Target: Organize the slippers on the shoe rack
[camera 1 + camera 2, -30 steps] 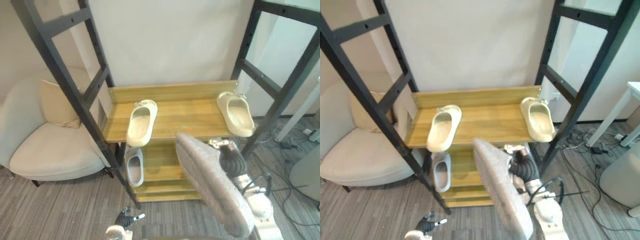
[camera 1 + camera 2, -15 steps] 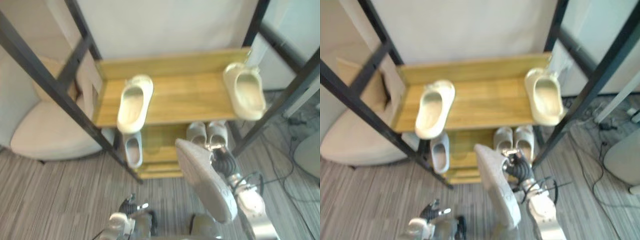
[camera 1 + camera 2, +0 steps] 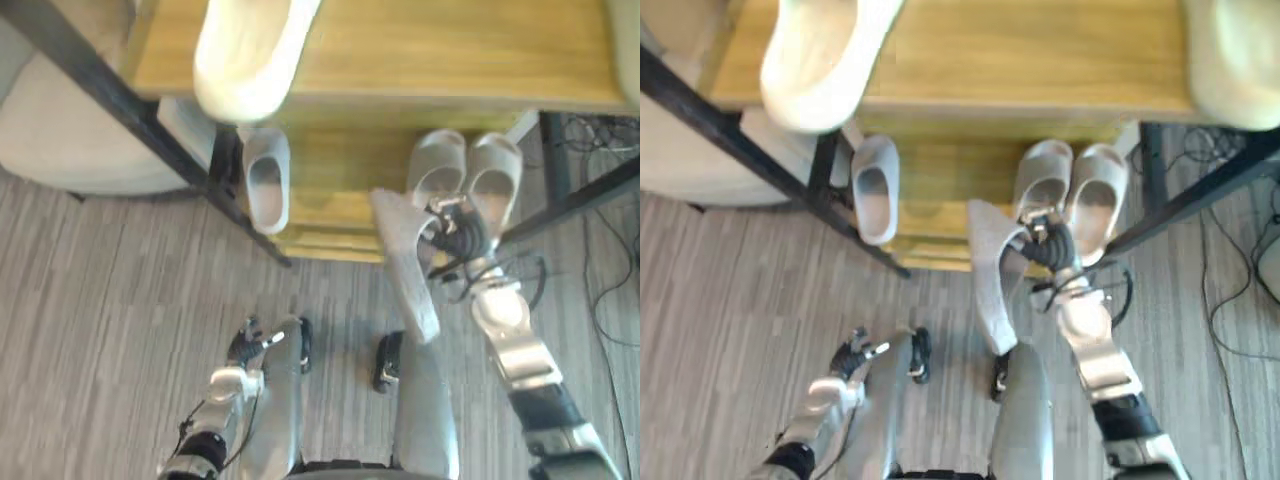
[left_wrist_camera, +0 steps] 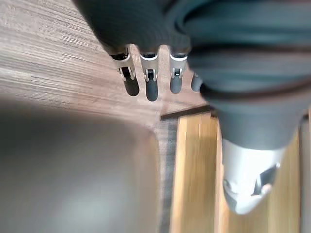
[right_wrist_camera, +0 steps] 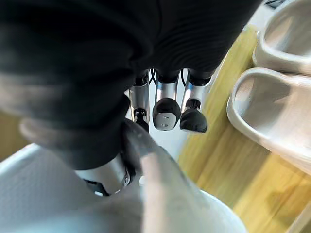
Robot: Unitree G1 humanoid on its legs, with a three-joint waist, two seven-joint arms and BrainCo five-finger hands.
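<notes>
In front of the rack's lower shelf (image 3: pixel 335 165), above the floor (image 3: pixel 110 300), hangs the held slipper (image 3: pixel 404 262): pale grey, long and narrow, tilted on edge with its sole turned to the left. One end is just beside the pair (image 3: pixel 468 178) on the lower shelf, and the other points down toward the floor.

The right hand (image 3: pixel 1050 245) grips it at the upper end. In the wrist view its fingers (image 5: pixel 166 112) are curled over the slipper's edge with the thumb pressed on the other side. The left hand (image 3: pixel 250 343) is low near the floor, its fingers relaxed and holding nothing.

There are six slippers in all. One is in the hand. Three pale grey ones are on the lower shelf: the pair side by side at the right, and a single slipper (image 3: pixel 266 180) well apart at the left. Two cream slippers are on the top shelf (image 3: pixel 440 50), the left one (image 3: pixel 825 55) overhanging the front edge and the right one (image 3: pixel 1235 60) at the far right.
</notes>
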